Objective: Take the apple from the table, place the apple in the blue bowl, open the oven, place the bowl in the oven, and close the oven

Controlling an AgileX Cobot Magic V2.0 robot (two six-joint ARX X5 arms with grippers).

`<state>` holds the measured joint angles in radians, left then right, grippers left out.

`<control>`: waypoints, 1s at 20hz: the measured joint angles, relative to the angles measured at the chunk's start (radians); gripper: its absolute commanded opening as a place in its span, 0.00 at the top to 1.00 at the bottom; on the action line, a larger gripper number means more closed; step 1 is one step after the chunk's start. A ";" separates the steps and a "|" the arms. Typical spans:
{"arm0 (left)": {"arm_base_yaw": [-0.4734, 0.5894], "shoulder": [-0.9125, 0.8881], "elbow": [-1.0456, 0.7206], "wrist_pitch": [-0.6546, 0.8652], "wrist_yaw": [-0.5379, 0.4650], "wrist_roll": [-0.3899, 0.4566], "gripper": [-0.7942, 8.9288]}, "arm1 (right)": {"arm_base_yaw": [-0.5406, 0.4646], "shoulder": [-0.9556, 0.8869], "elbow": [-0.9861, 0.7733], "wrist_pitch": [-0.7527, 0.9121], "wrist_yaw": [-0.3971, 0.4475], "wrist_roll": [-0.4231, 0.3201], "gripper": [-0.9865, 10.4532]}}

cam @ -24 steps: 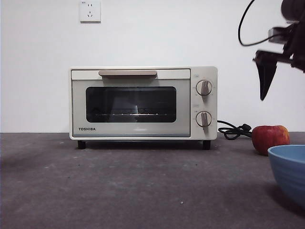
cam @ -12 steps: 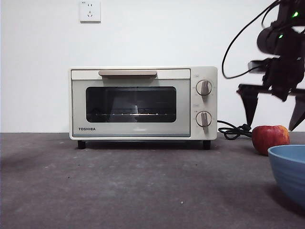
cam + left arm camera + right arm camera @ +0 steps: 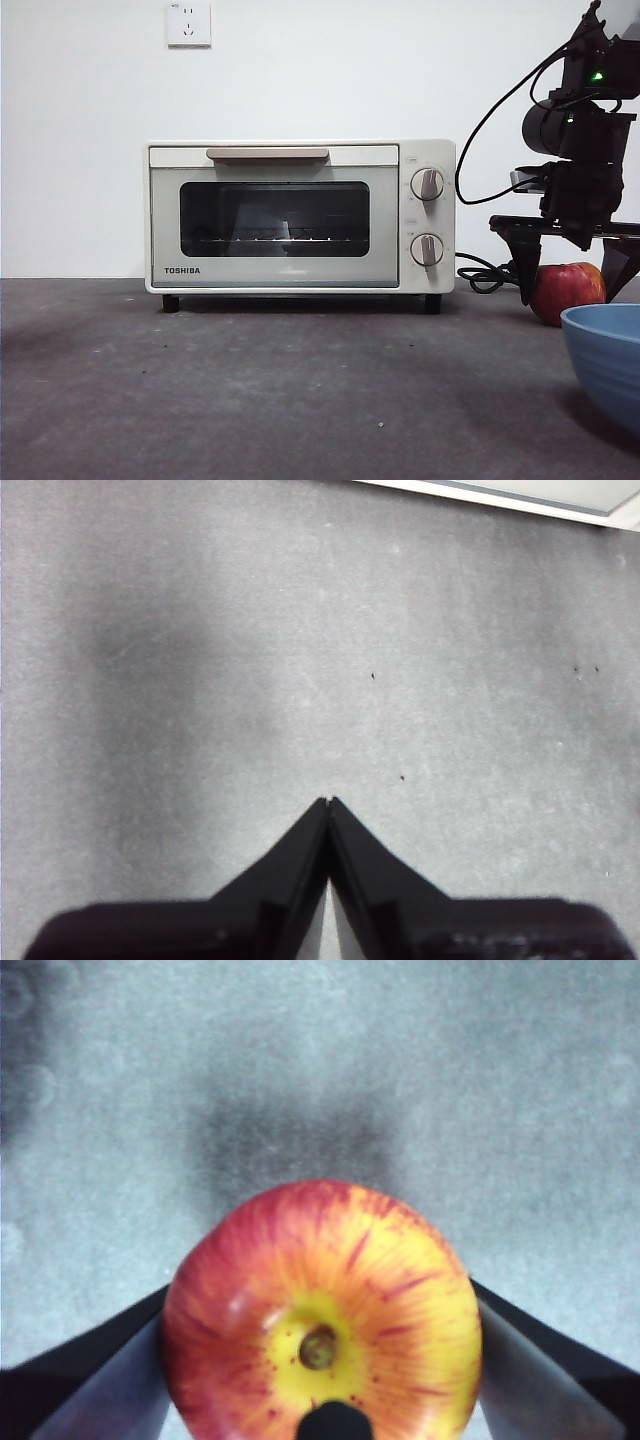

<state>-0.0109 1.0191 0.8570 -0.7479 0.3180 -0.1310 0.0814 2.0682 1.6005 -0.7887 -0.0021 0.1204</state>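
Front view: the apple (image 3: 566, 291) is seen on the table (image 3: 250, 390), straddled by the right gripper (image 3: 568, 270). Right wrist view: wide-parted jaws flank it; they have closed on its sides. Left wrist view: the left gripper (image 3: 329, 802) is pressed together, idle.

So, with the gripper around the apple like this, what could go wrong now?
1. The right gripper is closed, one jaw on each side of the apple. The round fruit could roll or slip out as the arm lifts.
2. The bowl stands close in front of the apple; carrying it over, the arm might knock the rim.
3. The cord lies near the left jaw and could catch.
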 measured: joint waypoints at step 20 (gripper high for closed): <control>-0.001 0.000 0.000 0.012 0.000 0.020 0.92 | 0.367 -0.773 -0.290 -0.311 0.011 -0.022 0.92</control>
<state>-0.0120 1.0191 0.8570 -0.7361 0.3180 -0.1112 0.4484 1.2953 1.3109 -1.0992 0.0086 0.0986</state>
